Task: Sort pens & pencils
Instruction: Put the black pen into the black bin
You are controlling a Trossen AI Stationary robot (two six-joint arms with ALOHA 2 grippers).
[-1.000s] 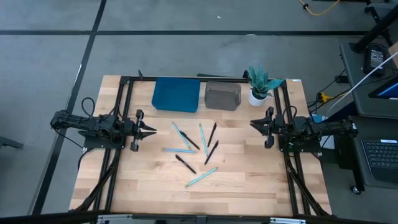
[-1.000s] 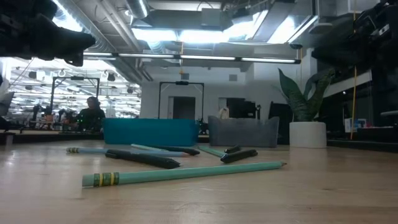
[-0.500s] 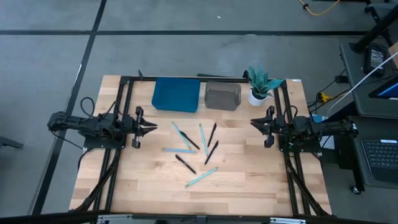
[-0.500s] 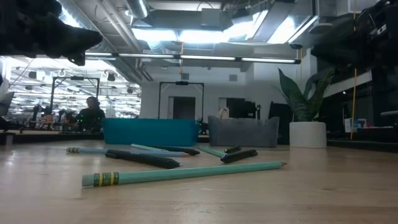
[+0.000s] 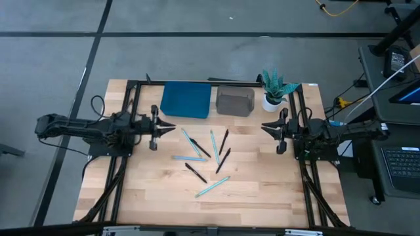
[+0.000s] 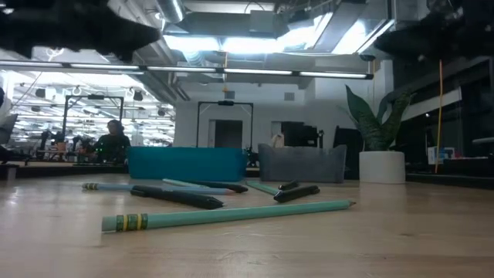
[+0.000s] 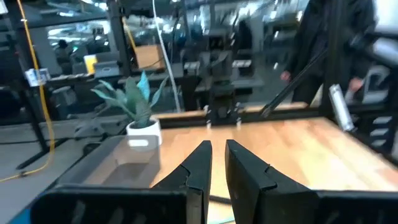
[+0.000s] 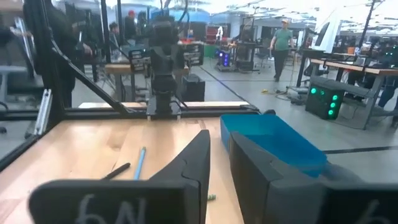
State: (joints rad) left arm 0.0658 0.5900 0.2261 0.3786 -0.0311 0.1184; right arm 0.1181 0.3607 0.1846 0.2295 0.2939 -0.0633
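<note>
From my station the sorting looks unstarted. All the pens and pencils lie mixed on the bare surface in the middle, in front of the blue tray and grey bin; I see nothing in either. My left gripper and right gripper hover at either side, fingers nearly together, gripping nothing. Every piece is left to place.
</note>
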